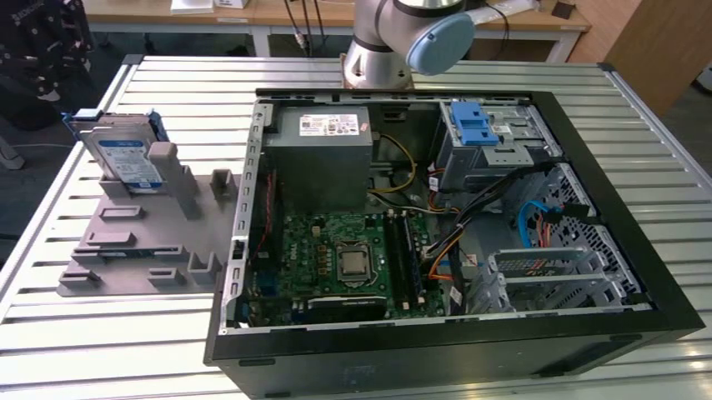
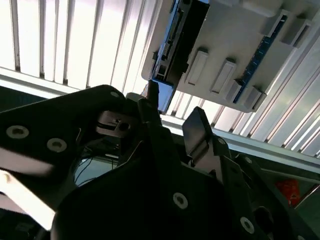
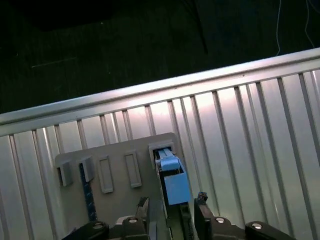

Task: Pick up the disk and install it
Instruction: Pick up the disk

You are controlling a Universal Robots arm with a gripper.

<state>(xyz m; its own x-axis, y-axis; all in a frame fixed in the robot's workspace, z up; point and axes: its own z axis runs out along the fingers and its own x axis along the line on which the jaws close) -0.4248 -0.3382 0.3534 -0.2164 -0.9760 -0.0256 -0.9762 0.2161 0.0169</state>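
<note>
Exterior view: we see the disk [image 1: 120, 157] standing in the grey holder [image 1: 133, 250] on the table [image 1: 67, 333]. Both wrist views show our jaws spread apart, holding nothing.

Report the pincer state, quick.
Pincer: open, holding nothing. The disk stands in the grey holder.

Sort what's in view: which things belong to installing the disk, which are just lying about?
Job: disk, upright in its grey holder; open gripper; open computer case.
Lying about: power-supply box; motherboard; slatted table.
</note>
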